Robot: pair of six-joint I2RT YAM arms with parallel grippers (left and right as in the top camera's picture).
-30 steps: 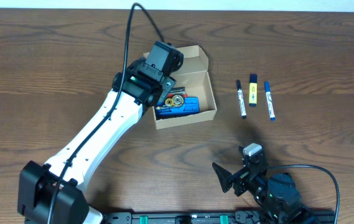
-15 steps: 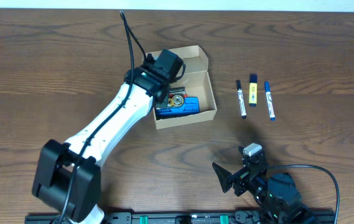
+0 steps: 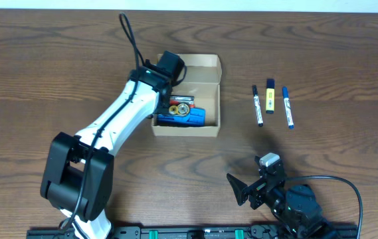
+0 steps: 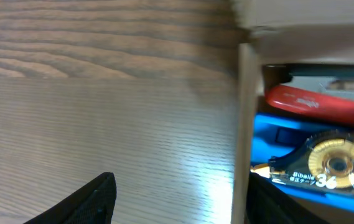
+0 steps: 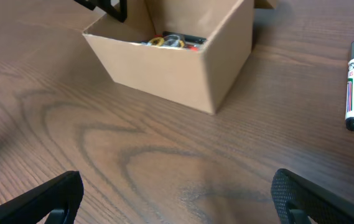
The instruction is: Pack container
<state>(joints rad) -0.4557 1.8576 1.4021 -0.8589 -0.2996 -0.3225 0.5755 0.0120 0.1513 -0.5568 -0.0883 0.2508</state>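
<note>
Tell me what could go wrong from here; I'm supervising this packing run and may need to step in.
1. The left hand straddles the left wall of the container, so a sideways move may drag or tip it.
2. Its inner finger sits close to the correction tape and might snag it when lifting out.

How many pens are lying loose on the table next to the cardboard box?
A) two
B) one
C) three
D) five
C: the overhead view shows three side by side on the wood to the right of the cardboard box: a black-and-white marker, a yellow-and-navy pen and a blue marker.
</note>
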